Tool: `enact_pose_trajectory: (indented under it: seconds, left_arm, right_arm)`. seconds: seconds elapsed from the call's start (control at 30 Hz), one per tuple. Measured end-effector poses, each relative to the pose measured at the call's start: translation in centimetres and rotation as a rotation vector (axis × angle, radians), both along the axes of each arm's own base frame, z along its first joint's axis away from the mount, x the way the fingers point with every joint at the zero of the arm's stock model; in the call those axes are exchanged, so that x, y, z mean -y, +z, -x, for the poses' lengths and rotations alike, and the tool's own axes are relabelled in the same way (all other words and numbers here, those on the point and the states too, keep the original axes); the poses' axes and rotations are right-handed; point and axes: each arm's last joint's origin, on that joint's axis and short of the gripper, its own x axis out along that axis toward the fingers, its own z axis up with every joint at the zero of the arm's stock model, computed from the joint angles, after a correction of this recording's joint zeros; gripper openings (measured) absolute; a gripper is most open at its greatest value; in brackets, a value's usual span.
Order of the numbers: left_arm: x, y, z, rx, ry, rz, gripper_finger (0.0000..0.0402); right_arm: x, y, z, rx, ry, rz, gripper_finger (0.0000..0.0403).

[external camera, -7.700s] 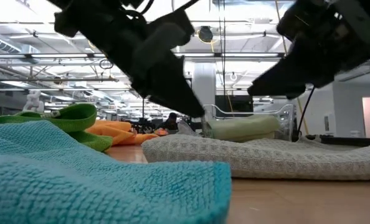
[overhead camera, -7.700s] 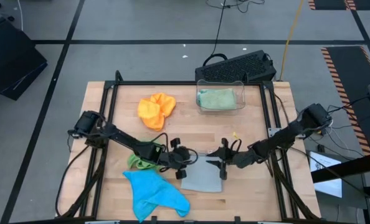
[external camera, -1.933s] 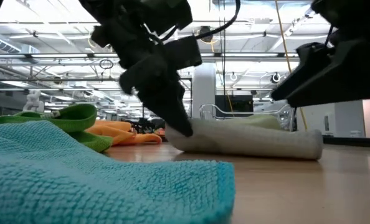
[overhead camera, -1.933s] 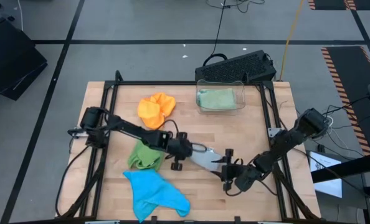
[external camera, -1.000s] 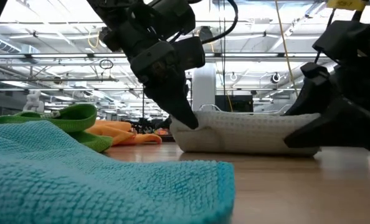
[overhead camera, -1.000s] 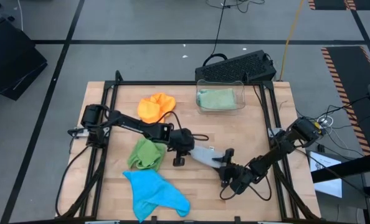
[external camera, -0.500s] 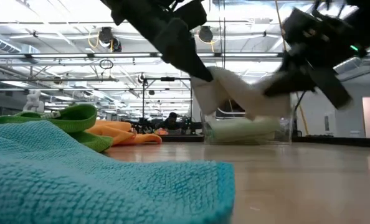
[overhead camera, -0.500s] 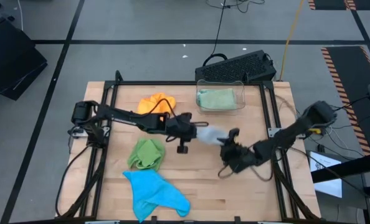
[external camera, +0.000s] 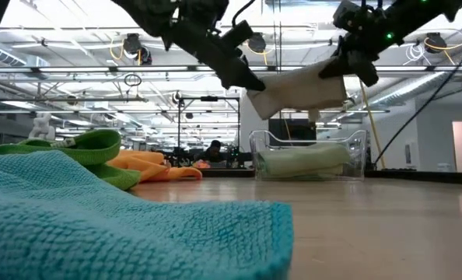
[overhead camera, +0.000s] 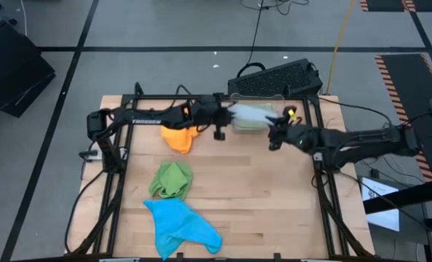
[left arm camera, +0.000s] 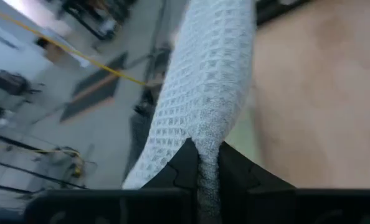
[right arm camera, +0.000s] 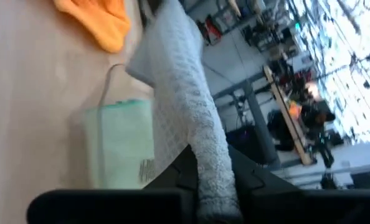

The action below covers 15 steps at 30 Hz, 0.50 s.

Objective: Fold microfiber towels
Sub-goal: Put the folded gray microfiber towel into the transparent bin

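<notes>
A folded grey towel [overhead camera: 249, 113] hangs in the air between my two grippers, above the clear bin [overhead camera: 258, 125] at the table's far edge. My left gripper [overhead camera: 227, 113] is shut on its left end and my right gripper [overhead camera: 273, 128] on its right end. In the low view the grey towel [external camera: 301, 89] is well above the bin [external camera: 309, 159], which holds a pale green towel [external camera: 305, 161]. An orange towel [overhead camera: 178, 137], a green towel [overhead camera: 171, 180] and a blue towel [overhead camera: 180, 225] lie on the table. My left gripper pinches the folded towel's left end [left arm camera: 200, 140] between its two fingers, over several layers. It comes from the table's left, slanting slightly down. The towel is lifted clear, stretched to the other gripper. My right gripper pinches the towel's right end [right arm camera: 207, 155] between its two fingers, coming from the table's right. The towel reaches away from the fingers toward the left gripper, clear of the table and above the bin [right arm camera: 119, 143].
A black box-like case lies just beyond the table's far edge behind the bin. The blue towel [external camera: 122, 218] fills the near left of the low view. Bare wood [overhead camera: 260, 196] spreads over the middle and near right.
Both grippers have risen and swung toward the table's far edge, carrying the folded grey towel between them. The towel, which lay on the table near the middle, is now lifted clear and hangs over the bin.
</notes>
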Motion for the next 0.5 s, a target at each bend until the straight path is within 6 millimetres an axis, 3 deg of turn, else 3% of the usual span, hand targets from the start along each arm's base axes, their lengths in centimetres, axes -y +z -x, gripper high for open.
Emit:
enact_pose_trajectory:
  seconds: [0.2,0.5]
  left_arm:
    - [-2.6,0.5,0.3,0.073,0.007,-0.053,0.0038]
    - [-5.9,-1.6,0.6,0.05,0.057,-0.039,0.0039]
  right_arm:
    - [3.4,0.9,0.5,0.03,-0.011,0.034,0.0024]
    - [8.7,-0.8,0.0,-0.041,-0.008,0.031,0.0024]
